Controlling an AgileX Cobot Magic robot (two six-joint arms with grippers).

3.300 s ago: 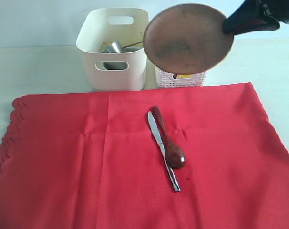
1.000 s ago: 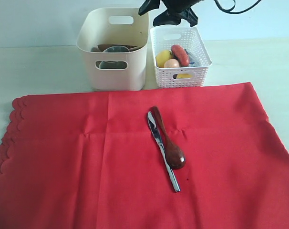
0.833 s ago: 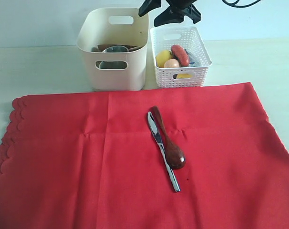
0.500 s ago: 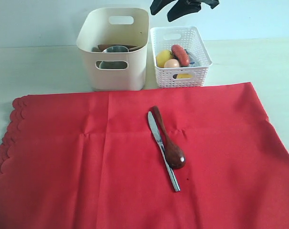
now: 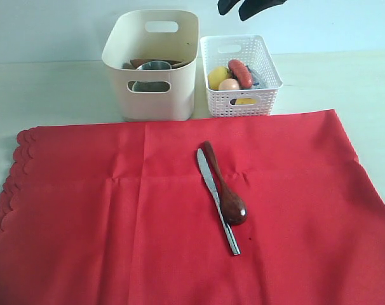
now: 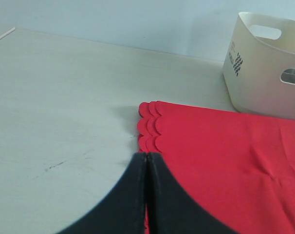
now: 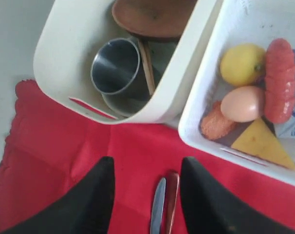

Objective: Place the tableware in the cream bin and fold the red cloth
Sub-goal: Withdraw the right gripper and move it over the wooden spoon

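Observation:
The red cloth (image 5: 180, 210) lies spread flat, its scalloped edge (image 6: 150, 122) on the left. On it lie the steel knife (image 5: 216, 200) and the dark wooden spoon (image 5: 225, 190), side by side. The cream bin (image 5: 154, 63) stands behind the cloth. Inside it are the steel cup (image 7: 116, 66), the wooden plate (image 7: 152, 17) and a chopstick (image 7: 147, 66). My right gripper (image 5: 246, 7) hangs open and empty high above the bins, with the knife (image 7: 158, 204) and spoon (image 7: 172, 200) far below its fingers. My left gripper (image 6: 146, 156) is shut, well above the table near the scalloped edge.
A white lattice basket (image 5: 240, 101) stands right of the cream bin and holds a lemon (image 5: 216, 76), an egg (image 5: 229, 84), a red sausage (image 5: 241, 72) and cheese (image 7: 257, 141). Pale tabletop (image 5: 53, 89) surrounds the cloth.
The plate that my right gripper held is now in the cream bin. Over the last second that gripper has drifted right, nearly out of the exterior view. My left gripper has not moved.

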